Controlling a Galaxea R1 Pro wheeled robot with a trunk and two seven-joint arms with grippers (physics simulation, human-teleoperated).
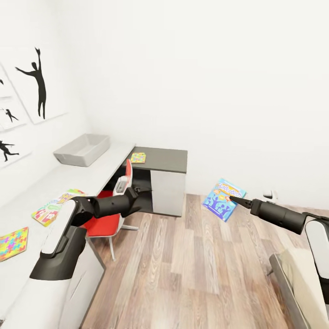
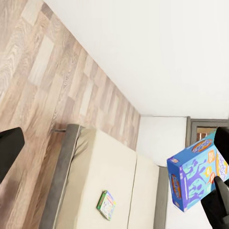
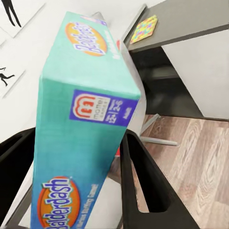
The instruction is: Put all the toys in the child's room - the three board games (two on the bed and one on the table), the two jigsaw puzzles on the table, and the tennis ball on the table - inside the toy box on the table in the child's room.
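White-walled room: right fingers (image 3: 71, 191) clamp blue board game (image 1: 223, 199) over wood floor (image 1: 192, 265).

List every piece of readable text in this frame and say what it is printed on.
"Balderdash": on the blue board game clamped in the right gripper, printed twice in orange ovals, right wrist view.
"mattel": purple patch on the same box's narrow side; the small print beside it is too blurred to read.
Board game on the table: lettering too small.
Small game box on the bed: print unreadable.
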